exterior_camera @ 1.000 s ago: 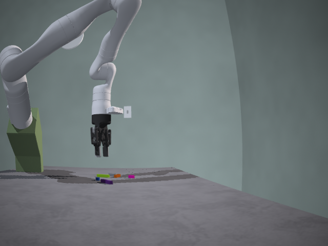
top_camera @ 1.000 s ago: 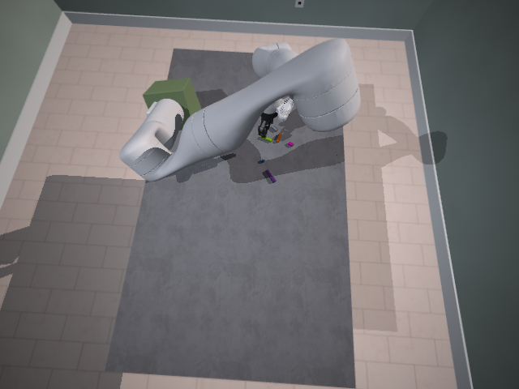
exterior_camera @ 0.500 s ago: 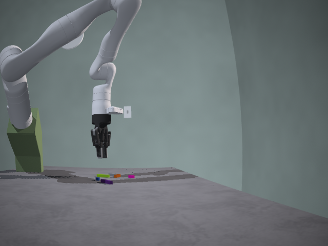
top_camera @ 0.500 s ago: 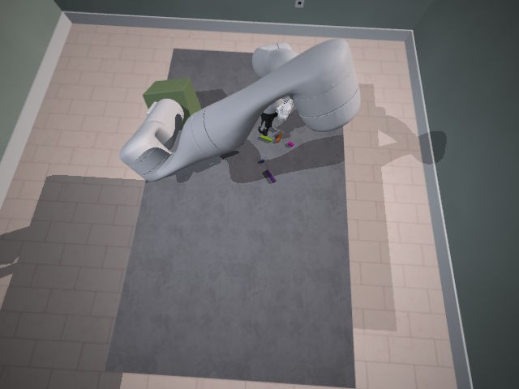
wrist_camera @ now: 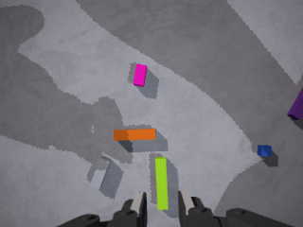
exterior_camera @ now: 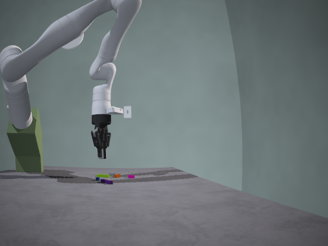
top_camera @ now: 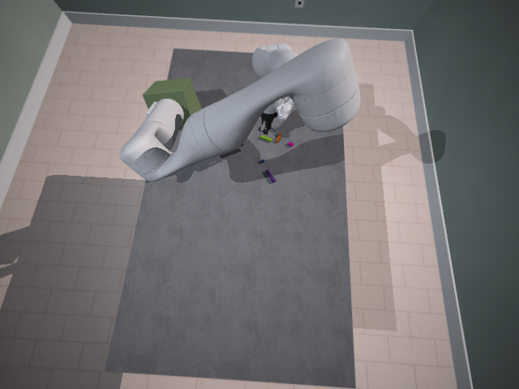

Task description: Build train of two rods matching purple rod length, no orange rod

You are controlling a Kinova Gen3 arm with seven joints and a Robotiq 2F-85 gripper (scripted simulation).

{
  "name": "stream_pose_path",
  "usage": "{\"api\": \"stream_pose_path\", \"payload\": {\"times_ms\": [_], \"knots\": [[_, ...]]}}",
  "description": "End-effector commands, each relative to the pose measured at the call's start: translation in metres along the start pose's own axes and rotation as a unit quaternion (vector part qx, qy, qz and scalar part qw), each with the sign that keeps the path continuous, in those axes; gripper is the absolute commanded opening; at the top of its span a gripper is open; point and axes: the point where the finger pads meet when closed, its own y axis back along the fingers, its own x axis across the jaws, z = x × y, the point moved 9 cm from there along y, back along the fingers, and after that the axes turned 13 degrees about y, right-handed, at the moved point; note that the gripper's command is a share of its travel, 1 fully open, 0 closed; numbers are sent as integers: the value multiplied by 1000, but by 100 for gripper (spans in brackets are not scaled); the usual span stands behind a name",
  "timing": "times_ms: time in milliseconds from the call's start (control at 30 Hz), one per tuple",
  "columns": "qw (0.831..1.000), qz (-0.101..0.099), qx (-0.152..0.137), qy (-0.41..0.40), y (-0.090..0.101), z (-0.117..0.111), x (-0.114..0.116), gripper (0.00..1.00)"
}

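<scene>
My gripper (top_camera: 265, 130) (exterior_camera: 102, 157) (wrist_camera: 162, 204) hangs well above the grey table (exterior_camera: 164, 211), fingers pointing down, narrowed to a small gap and holding nothing. Right below it lies the lime rod (top_camera: 265, 137) (exterior_camera: 103, 176) (wrist_camera: 162, 183), seen through the gap in the wrist view. An orange rod (top_camera: 278, 138) (exterior_camera: 117, 176) (wrist_camera: 134, 134) lies crosswise just past the lime rod's far end. A grey rod (wrist_camera: 113, 178) lies beside them. A magenta rod (top_camera: 290, 143) (exterior_camera: 131, 176) (wrist_camera: 140, 75) lies further off. A blue cube (top_camera: 262, 160) (exterior_camera: 97, 179) (wrist_camera: 264, 150) and the purple rod (top_camera: 270, 176) (exterior_camera: 106, 181) (wrist_camera: 297, 105) lie apart.
The arm's green pedestal (top_camera: 167, 94) (exterior_camera: 26, 148) stands at the table's back corner. The arm's big links hang over the rods in the top view and cast dark shadows across them.
</scene>
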Motion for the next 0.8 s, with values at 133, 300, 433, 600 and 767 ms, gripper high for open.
{"api": "stream_pose_path", "payload": {"times_ms": [133, 300, 433, 600, 767], "knots": [[1000, 0, 0, 0, -3, 0, 0, 24], [1000, 0, 0, 0, -9, 0, 0, 24], [1000, 0, 0, 0, -11, 0, 0, 24], [1000, 0, 0, 0, -19, 0, 0, 24], [1000, 0, 0, 0, -27, 1, 0, 24]]}}
